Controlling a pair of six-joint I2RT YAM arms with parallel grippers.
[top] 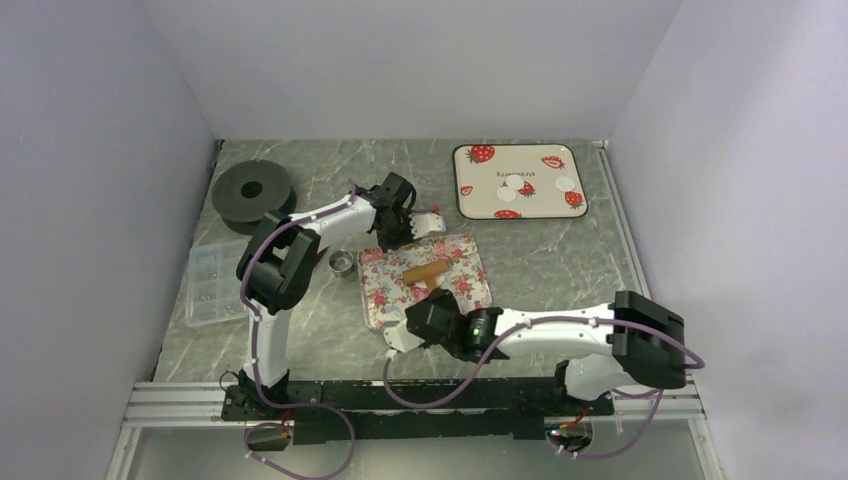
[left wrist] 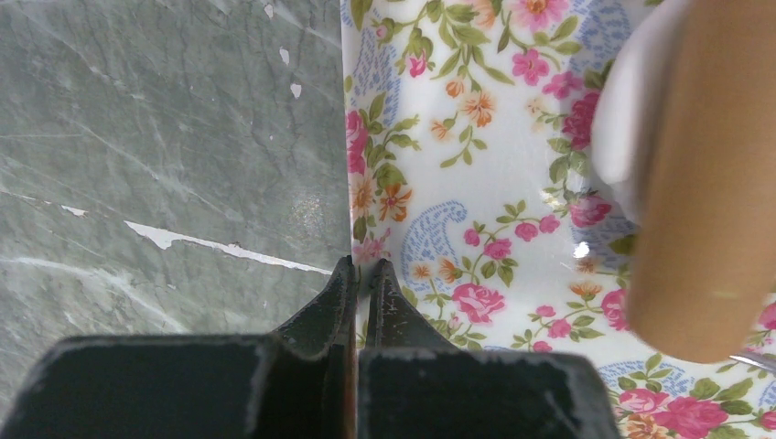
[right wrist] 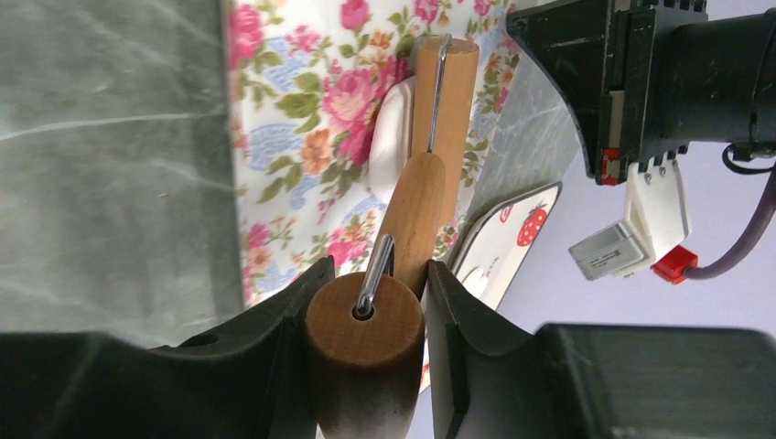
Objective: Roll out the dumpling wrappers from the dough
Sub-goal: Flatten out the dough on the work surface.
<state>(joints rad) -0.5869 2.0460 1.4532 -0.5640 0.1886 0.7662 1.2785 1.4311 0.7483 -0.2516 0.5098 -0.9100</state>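
far past the right fingers (right wrist: 458,320), dumpling wrappers (top: 566,184) flat on the strawberry tray (top: 545,205). just ahead of those fingers, dough (right wrist: 392,128) under the rolling pin (right wrist: 414,210), its handle clamped between them. left fingers (left wrist: 334,302) pressed together at the floral tray (left wrist: 476,183) edge.

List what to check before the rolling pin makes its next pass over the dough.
1. Right gripper closed on the rolling pin's handle: ok.
2. Roller barrel lying against the dough: ok.
3. Dough resting on the floral mat: ok.
4. Left gripper shut at the mat's edge; whether it pins the mat down: cannot tell.
5. Dough flat enough for a wrapper: not ok, it looks like a thick lump.
6. Finished wrappers on the strawberry tray, away from the mat: ok.
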